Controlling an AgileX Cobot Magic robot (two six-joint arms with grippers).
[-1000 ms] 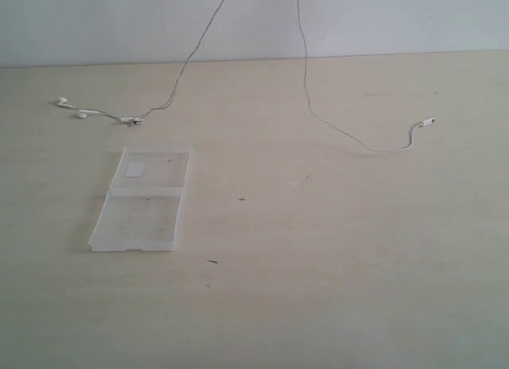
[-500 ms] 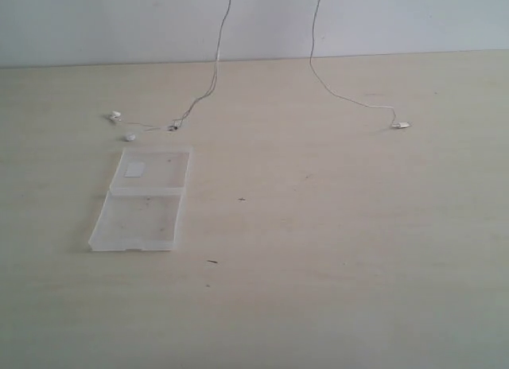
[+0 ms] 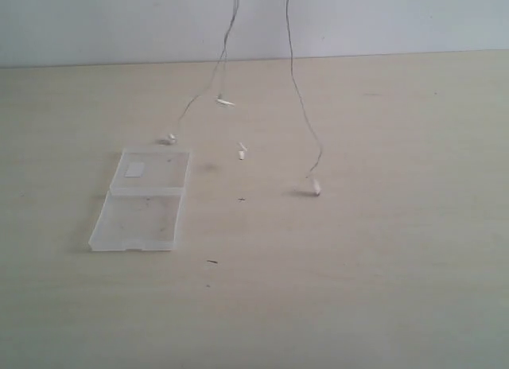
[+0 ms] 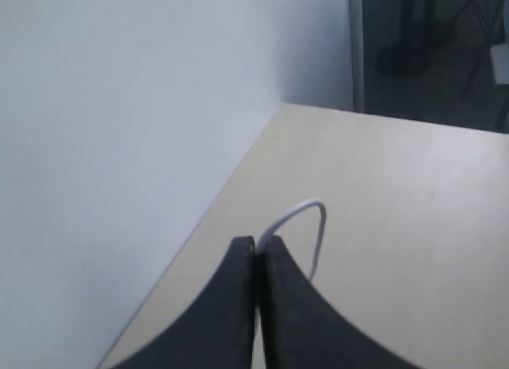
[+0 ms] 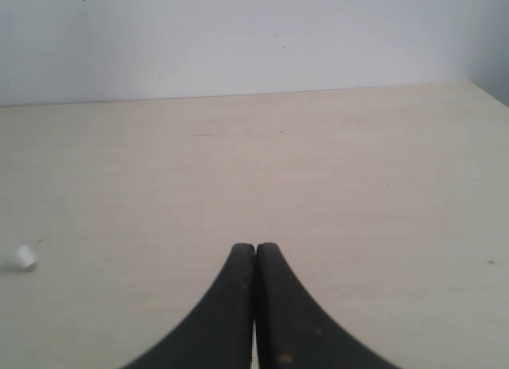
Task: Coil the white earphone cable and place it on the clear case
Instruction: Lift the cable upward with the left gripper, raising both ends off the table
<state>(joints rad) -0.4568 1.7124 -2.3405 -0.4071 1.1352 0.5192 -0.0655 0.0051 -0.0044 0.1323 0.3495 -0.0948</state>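
The white earphone cable (image 3: 301, 106) hangs in two strands from above the exterior view's top edge. The left strand ends in the inline remote (image 3: 225, 102) and two earbuds: one (image 3: 171, 138) beside the clear case's far edge, the other (image 3: 242, 152) just over the table. The right strand's plug (image 3: 316, 188) touches the table. The clear case (image 3: 141, 218) lies open and flat at left, its sticker (image 3: 135, 169) on the far half. My left gripper (image 4: 256, 242) is shut on a cable loop (image 4: 306, 207). My right gripper (image 5: 255, 246) is shut and empty. Both are outside the exterior view.
A white wall runs along the table's far edge (image 3: 358, 56). In the right wrist view a small white end piece (image 5: 24, 258) of the cable shows low over the table. The left wrist view shows the table corner (image 4: 286, 106) and dark floor beyond.
Both strands have been lifted and drawn together. The earbuds and remote left the table and swung right; the plug was dragged left and toward the front.
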